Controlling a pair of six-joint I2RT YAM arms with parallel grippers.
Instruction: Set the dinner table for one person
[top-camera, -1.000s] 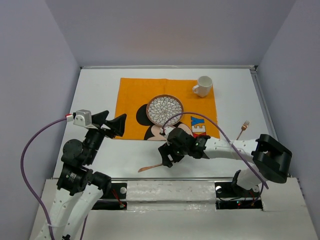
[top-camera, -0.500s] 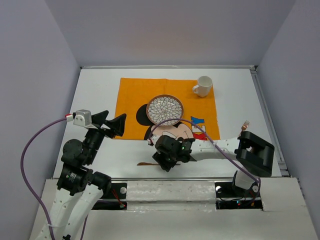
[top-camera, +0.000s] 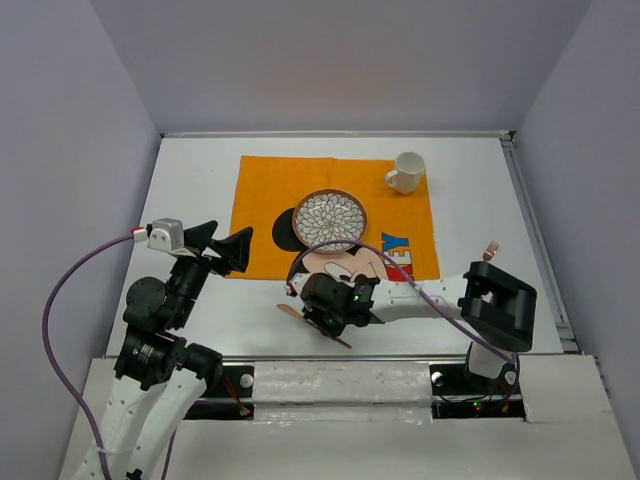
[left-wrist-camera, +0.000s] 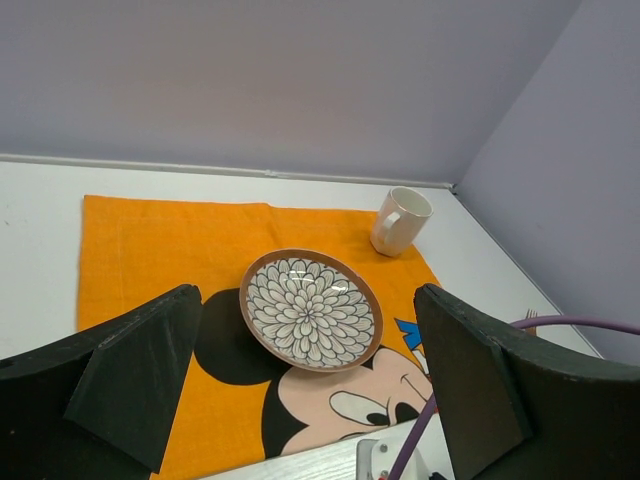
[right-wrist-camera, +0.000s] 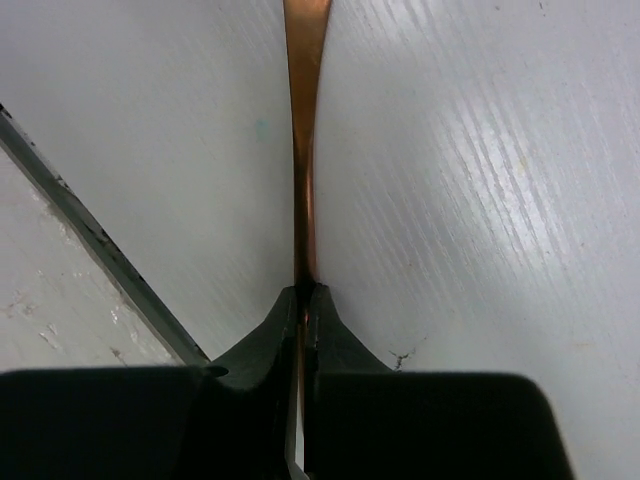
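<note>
On the white dinner table lies an orange Mickey Mouse cloth with a flower-patterned plate and a white mug on it. My right gripper is low at the table's near edge, shut on a thin copper-coloured utensil. In the right wrist view its handle runs straight out from the pinched jaws. My left gripper hovers open at the cloth's left edge, holding nothing. The left wrist view looks between its fingers at the plate and mug.
A copper fork lies on the bare table right of the cloth. The table's raised near edge runs close beside the right gripper. Grey walls enclose the table on three sides.
The right arm has swung left along the near edge and its jaws have shut on the copper utensil's handle. The left arm has not moved.
</note>
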